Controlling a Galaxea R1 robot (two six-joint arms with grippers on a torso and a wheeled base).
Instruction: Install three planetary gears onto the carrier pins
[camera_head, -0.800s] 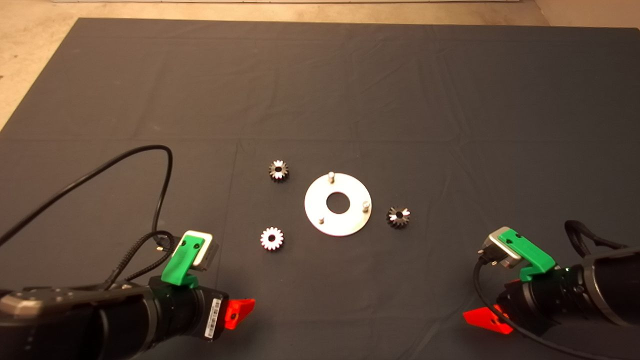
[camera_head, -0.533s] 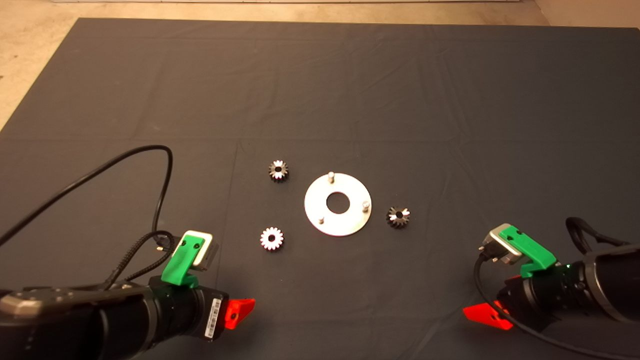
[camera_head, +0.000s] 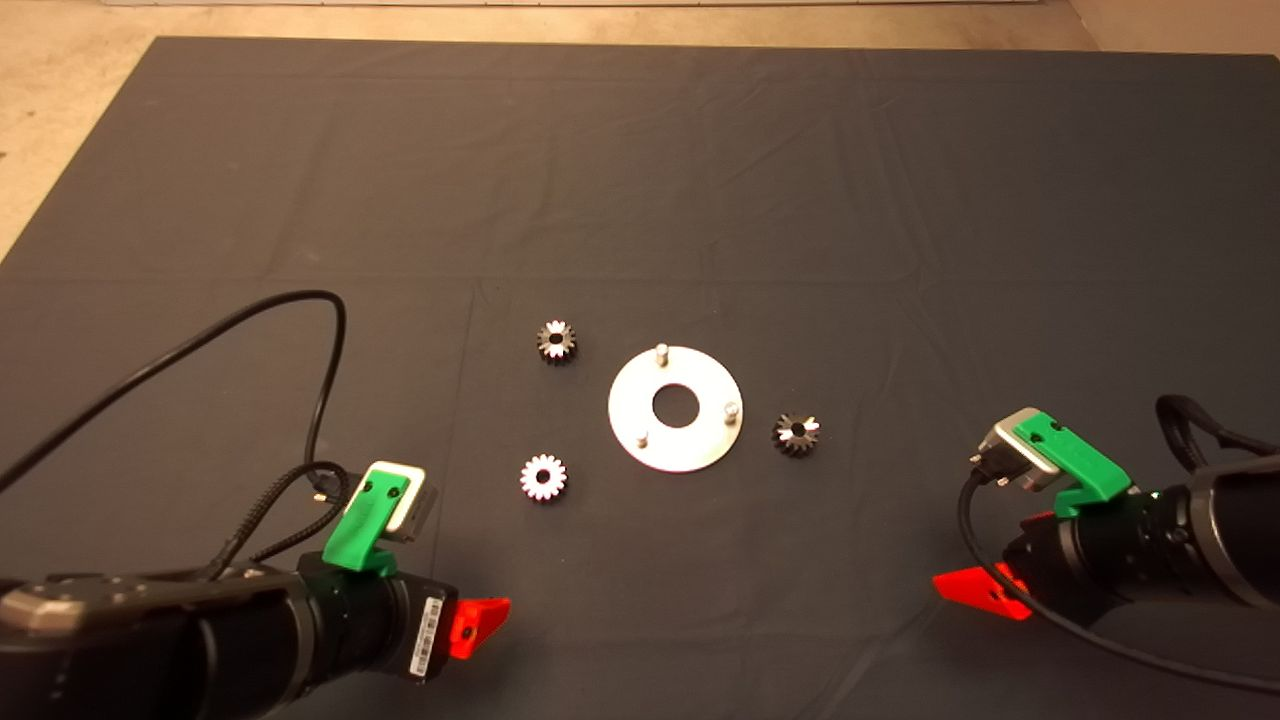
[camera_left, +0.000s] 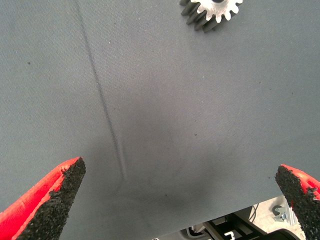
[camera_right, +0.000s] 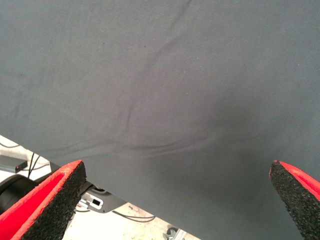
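With all three gears loose on the mat (camera_head: 700, 180), no pin carries one yet.

Around the disc (camera_head: 676, 409) and its three upright pins (camera_head: 661, 352) I see one gear (camera_head: 557, 341) off its far left, one (camera_head: 544, 477) near left, one (camera_head: 797, 433) just right. My left gripper (camera_left: 180, 200) waits at lower left and my right gripper (camera_right: 175, 200) at lower right, both with fingers spread wide over bare mat. I judge these gears small, hard and slick, so I'd pinch across the toothed rim, leaving the centre hole free for a pin.
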